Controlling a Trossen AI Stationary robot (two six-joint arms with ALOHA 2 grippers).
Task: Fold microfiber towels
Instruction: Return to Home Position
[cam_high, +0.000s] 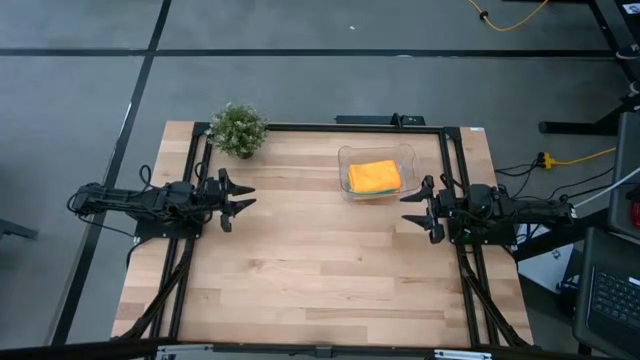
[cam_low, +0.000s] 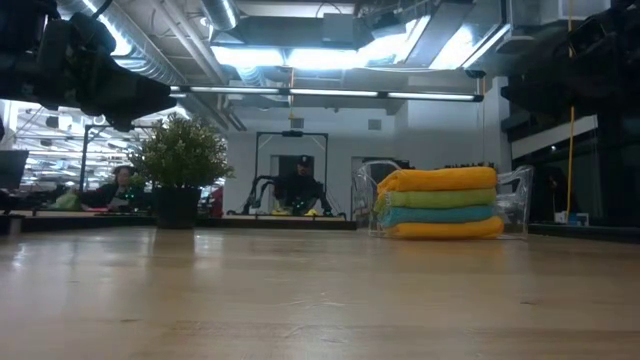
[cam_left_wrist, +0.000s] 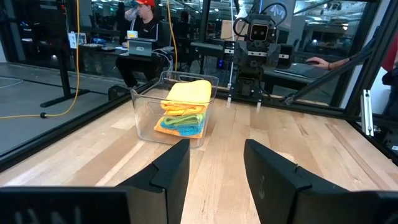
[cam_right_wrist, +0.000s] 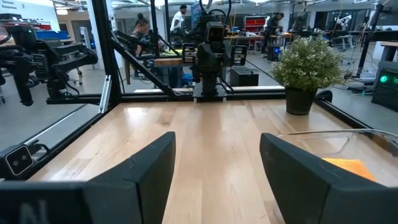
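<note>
Towels (cam_high: 374, 177) lie stacked in the tub (cam_high: 342, 168). The left gripper (cam_high: 243, 197) is well apart from it and the right gripper (cam_high: 410, 208) is near, both part open and empty (homing, apparently). Next, just parking.

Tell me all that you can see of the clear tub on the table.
The tub is clear plastic, rectangular with rounded corners. It stands upright on the right half of the wooden table, near the right gripper, which is open and apart from it. It holds four folded towels in a stack: an orange towel on top, then a green towel, a blue towel, and a second orange towel.
</note>
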